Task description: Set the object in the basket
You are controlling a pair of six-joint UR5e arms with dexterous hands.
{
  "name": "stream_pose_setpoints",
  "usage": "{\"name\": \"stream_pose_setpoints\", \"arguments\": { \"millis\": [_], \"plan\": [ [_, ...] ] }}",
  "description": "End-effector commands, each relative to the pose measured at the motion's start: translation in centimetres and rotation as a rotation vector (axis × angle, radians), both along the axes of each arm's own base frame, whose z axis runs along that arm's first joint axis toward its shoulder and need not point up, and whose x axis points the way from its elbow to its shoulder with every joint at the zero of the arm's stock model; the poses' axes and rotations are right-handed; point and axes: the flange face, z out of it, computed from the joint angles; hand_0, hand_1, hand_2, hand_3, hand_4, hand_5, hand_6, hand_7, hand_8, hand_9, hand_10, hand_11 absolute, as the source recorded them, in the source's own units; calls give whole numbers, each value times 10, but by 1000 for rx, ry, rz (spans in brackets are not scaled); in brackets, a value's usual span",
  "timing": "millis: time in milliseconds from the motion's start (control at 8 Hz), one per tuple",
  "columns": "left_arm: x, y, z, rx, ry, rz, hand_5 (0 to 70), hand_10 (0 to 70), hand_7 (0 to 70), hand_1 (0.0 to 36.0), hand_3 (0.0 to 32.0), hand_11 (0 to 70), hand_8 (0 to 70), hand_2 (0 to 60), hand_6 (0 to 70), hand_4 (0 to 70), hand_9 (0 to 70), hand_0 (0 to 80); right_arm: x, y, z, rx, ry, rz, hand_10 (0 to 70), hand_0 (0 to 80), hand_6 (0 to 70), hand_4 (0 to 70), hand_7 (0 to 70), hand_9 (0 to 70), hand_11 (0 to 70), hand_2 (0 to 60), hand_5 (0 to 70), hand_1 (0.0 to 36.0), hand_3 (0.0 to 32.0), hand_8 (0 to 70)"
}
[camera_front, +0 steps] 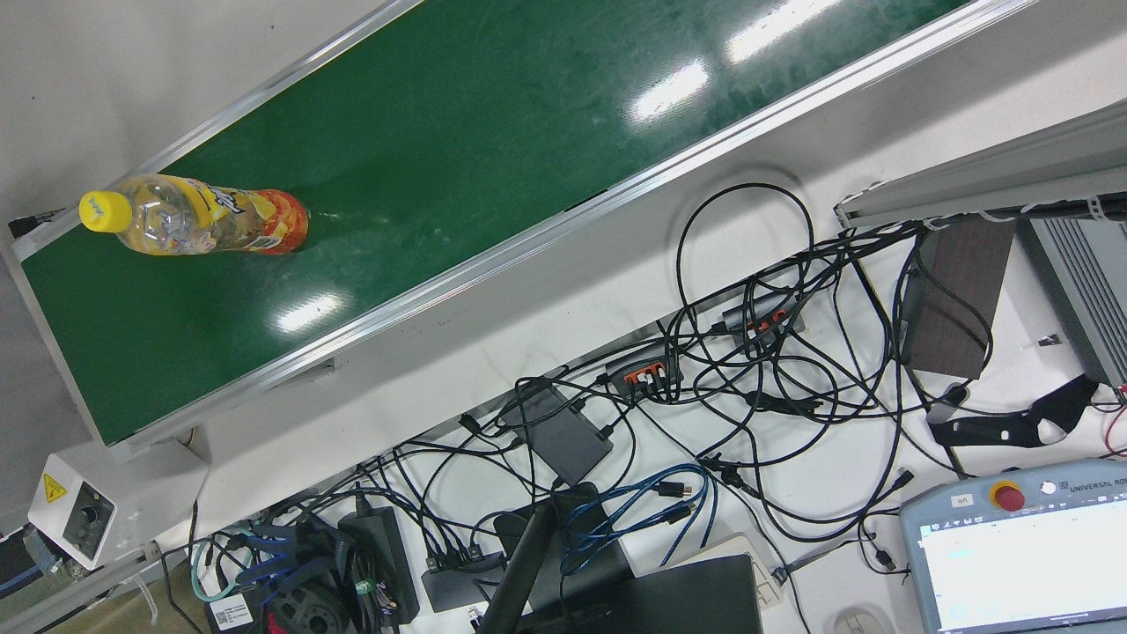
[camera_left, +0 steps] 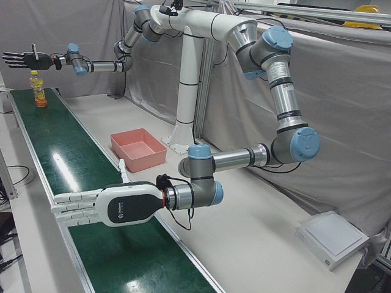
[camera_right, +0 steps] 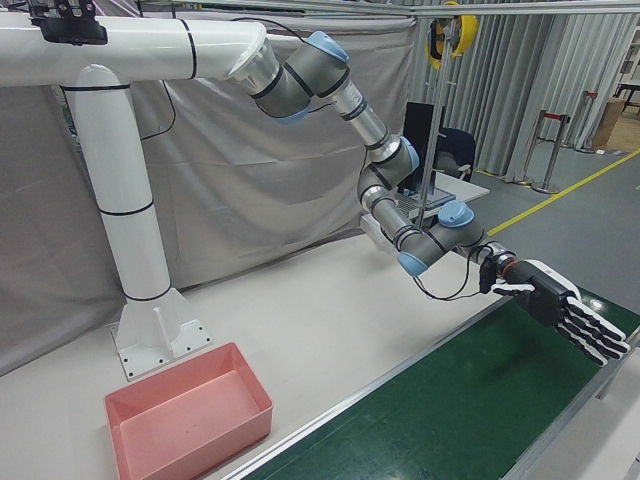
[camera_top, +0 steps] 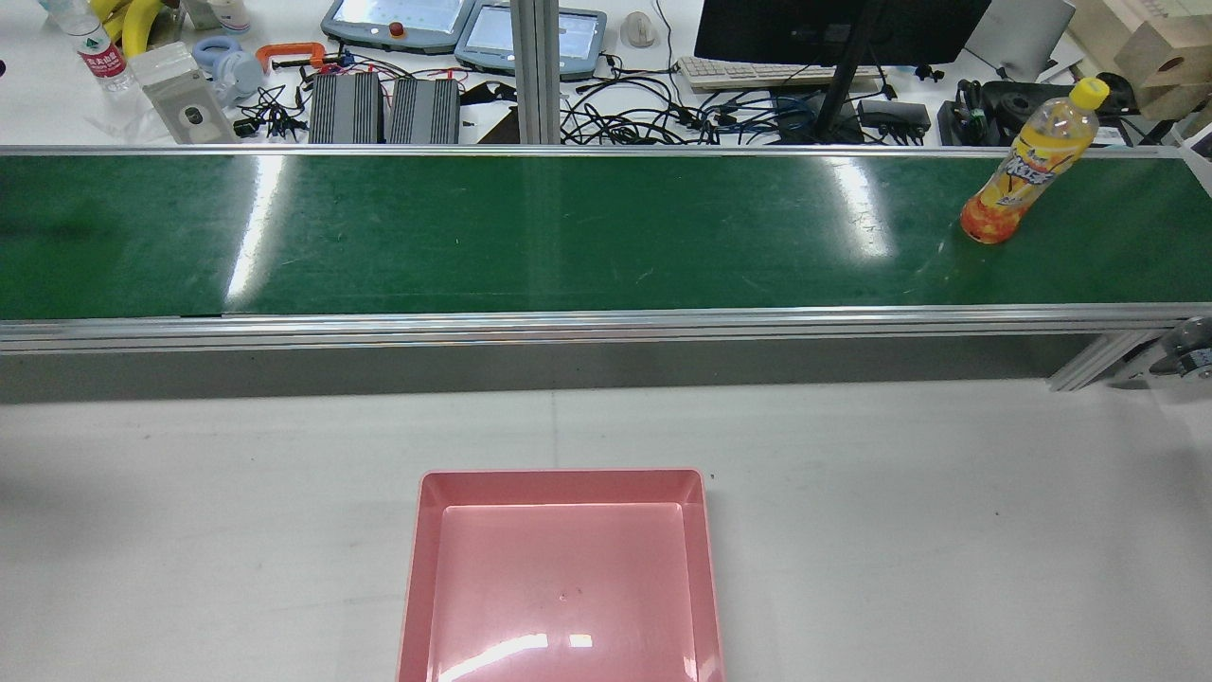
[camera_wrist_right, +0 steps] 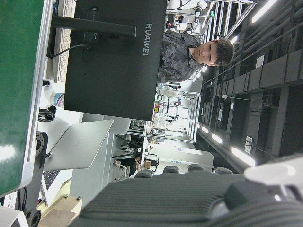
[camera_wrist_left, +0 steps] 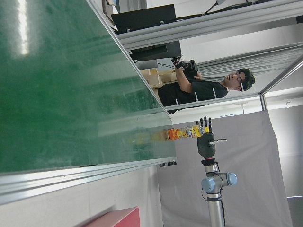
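Bottle [camera_top: 1030, 169] stood upright at the green belt's [camera_top: 530, 237] far right end, pink basket [camera_top: 559, 493] on the white worktop [camera_top: 189, 511], both hands [camera_left: 91, 204] [camera_right: 565, 312] over belt ends, fingers [camera_left: 70, 203] straight, holding nothing.

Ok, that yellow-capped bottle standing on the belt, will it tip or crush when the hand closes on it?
The bottle is tall, narrow and upright on the green belt, so a sideways nudge would probably topple and roll it. It looks mostly clear, perhaps near empty, so likely light. Thin plastic may flex.
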Motion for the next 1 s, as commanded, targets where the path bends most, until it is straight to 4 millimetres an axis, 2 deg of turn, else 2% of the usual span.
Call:
{"name": "stream_pose_setpoints", "arguments": {
  "millis": [0, 875],
  "plan": [
    [-1, 0, 0, 0, 0, -1, 51, 22, 0, 110, 0, 49, 0, 0, 0, 6, 0, 478, 0, 0, 0, 0, 0, 0, 0, 0, 0, 0, 0, 0, 0, 0, 0, 0, 0, 0],
    [-2, 0, 1, -4, -1, -4, 51, 24, 0, 109, 0, 51, 0, 0, 0, 6, 0, 477, 1, 0, -1, 2, 0, 1, 0, 0, 0, 0, 0, 0, 0, 0, 0, 0, 0, 0]
  ]
}}
